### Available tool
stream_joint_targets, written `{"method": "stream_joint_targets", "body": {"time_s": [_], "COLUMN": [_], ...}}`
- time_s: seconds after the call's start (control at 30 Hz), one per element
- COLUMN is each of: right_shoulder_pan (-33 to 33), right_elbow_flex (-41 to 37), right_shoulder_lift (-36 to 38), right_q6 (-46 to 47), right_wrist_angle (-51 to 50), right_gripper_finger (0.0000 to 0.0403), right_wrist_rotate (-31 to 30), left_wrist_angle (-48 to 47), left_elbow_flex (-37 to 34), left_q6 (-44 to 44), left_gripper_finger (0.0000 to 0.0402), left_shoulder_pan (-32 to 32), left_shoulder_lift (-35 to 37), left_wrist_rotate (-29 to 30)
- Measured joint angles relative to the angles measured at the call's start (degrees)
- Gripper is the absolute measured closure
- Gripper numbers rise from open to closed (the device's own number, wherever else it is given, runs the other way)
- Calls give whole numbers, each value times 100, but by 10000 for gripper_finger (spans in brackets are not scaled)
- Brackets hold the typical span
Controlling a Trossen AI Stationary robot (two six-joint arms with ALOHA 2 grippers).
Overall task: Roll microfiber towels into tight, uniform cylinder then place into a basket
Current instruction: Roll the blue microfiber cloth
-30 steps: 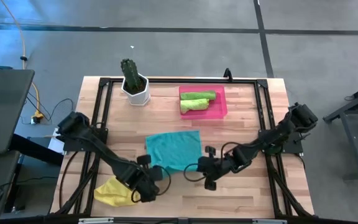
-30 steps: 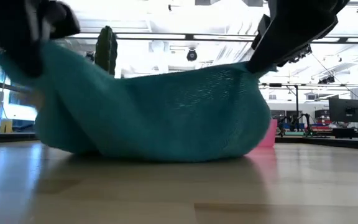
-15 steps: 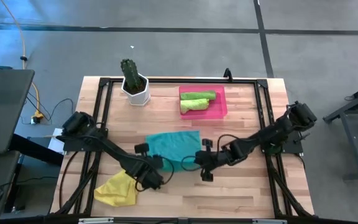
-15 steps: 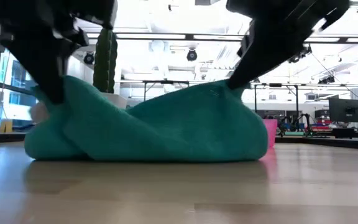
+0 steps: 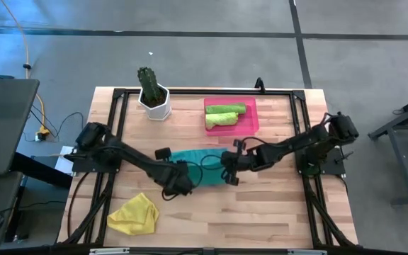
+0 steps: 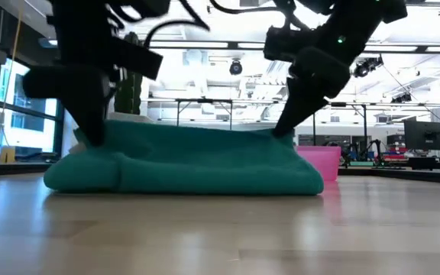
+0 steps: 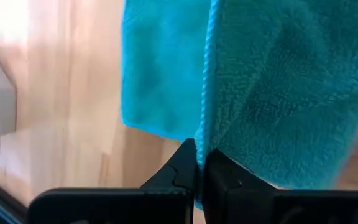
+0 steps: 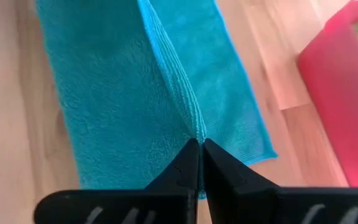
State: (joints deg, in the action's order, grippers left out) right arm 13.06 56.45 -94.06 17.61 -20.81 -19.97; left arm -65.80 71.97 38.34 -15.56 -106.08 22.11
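The teal microfiber towel (image 5: 202,168) is being folded over on itself on the wood table, also seen in the low view (image 6: 182,164). My left gripper (image 5: 188,178) is shut on its left end and my right gripper (image 5: 225,173) is shut on its right end. The pink basket (image 5: 250,124) stands at the far side with two lime green rolled towels (image 5: 225,113) in it. A yellow towel (image 5: 134,214) lies crumpled near the front left. My left gripper pinches the towel's stitched edge (image 7: 205,124) between its two fingertips (image 7: 219,177), at the left end of the upper layer. The fingers slant down from the left (image 6: 90,130). The held edge is held up above the layer beneath. My right gripper pinches the same edge (image 8: 188,112) between its fingertips (image 8: 219,165), at the right end of the upper layer. The fingers slant down from the right (image 6: 285,122). The cloth between the two grippers is stretched nearly level above the lower layer.
A white pot with a cactus (image 5: 153,95) stands at the far left. A black frame (image 5: 115,113) runs around the table's edges. Bare wood lies in front of the teal towel, toward the near edge.
Both grippers have gone toward the table's far edge and down, tipping more steeply, still shut on the towel's edge. The raised near edge is being carried over the rest: the towel, bulging up a second ago, is now being folded over.
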Motion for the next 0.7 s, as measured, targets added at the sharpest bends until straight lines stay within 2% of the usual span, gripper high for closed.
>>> {"method": "stream_joint_targets", "body": {"time_s": [0.3,0.43,0.53,0.7], "right_shoulder_pan": [-376,-459,-509,-558], "right_elbow_flex": [2,2,4,4], "right_shoulder_lift": [-4,-11,-123,-552], "right_q6": [-6,50,136,333], "right_wrist_angle": [222,224,276,301], "right_gripper_finger": [401,401,401,401], "right_wrist_rotate": [262,679,972,978], "left_wrist_angle": [319,534,631,621], "left_elbow_flex": [-344,-370,-370,-370], "left_q6": [-157,-410,-467,-460], "left_gripper_finger": [401,401,401,401], "left_shoulder_pan": [469,566,624,614], "left_shoulder_lift": [-7,-7,-7,-7], "left_wrist_rotate": [-212,-203,-337,-547]}}
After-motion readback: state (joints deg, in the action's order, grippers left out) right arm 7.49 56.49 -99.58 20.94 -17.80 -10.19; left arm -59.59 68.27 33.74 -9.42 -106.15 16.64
